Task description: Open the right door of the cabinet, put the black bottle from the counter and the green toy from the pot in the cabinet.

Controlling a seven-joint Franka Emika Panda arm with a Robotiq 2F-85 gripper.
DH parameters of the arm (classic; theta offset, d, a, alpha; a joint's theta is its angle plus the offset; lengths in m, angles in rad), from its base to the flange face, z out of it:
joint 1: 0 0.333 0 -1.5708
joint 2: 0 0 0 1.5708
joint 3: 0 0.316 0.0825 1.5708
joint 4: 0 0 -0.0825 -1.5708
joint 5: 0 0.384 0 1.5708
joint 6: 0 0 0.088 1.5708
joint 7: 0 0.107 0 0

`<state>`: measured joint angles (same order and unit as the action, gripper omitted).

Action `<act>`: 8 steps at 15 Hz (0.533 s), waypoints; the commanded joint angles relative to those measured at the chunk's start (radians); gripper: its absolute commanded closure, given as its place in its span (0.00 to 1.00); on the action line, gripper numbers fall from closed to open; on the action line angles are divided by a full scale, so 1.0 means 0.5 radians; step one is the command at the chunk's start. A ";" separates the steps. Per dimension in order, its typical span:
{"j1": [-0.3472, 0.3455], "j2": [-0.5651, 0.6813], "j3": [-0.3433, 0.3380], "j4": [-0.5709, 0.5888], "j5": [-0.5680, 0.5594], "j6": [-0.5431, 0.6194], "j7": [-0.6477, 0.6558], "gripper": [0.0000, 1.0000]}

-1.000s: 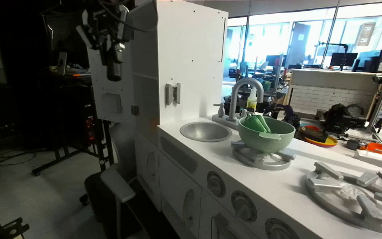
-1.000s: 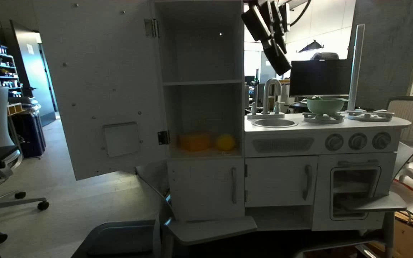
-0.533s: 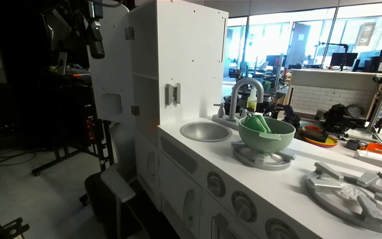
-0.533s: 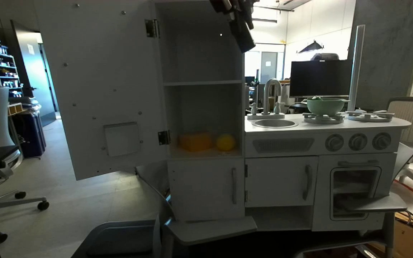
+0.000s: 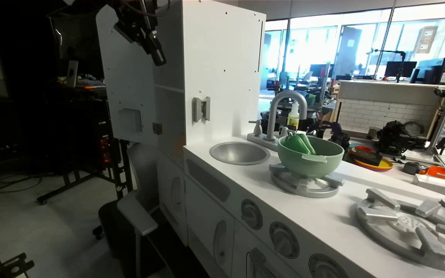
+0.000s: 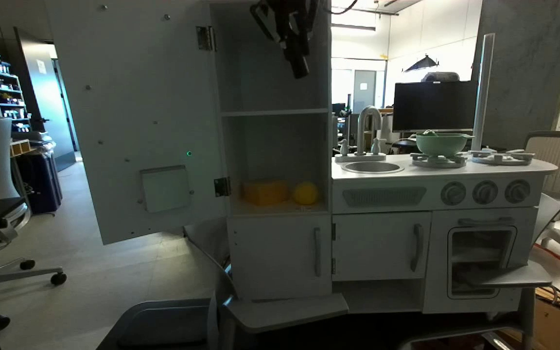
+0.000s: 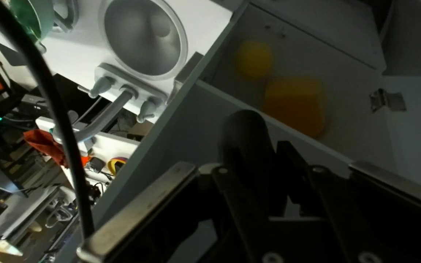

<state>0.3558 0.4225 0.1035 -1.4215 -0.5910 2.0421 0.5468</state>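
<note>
My gripper is shut on the black bottle and holds it tilted, its end pointing down, at the upper compartment of the cabinet. The bottle also shows in an exterior view and between the fingers in the wrist view. I cannot tell how far inside it is. The left door stands wide open. The pale green pot sits on a burner on the counter. The green toy lies in the pot; it also shows in the wrist view.
An orange block and a yellow ball are in the cabinet's lower compartment. The horizontal shelf divides it from the upper one. A faucet and a sink are beside the cabinet. A black cable crosses the wrist view.
My gripper and the black bottle have moved left in an exterior view, from above the sink side to in front of the upper compartment. The door, pot and green toy stay put.
</note>
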 commanded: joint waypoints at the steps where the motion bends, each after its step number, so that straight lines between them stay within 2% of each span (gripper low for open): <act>1: 0.141 0.307 -0.121 0.316 -0.212 0.112 0.215 0.90; 4: 0.217 0.466 -0.199 0.458 -0.342 0.193 0.363 0.90; 8: 0.276 0.597 -0.273 0.537 -0.531 0.286 0.594 0.90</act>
<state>0.4672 0.6609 0.0060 -1.2220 -0.7914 2.1550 0.7735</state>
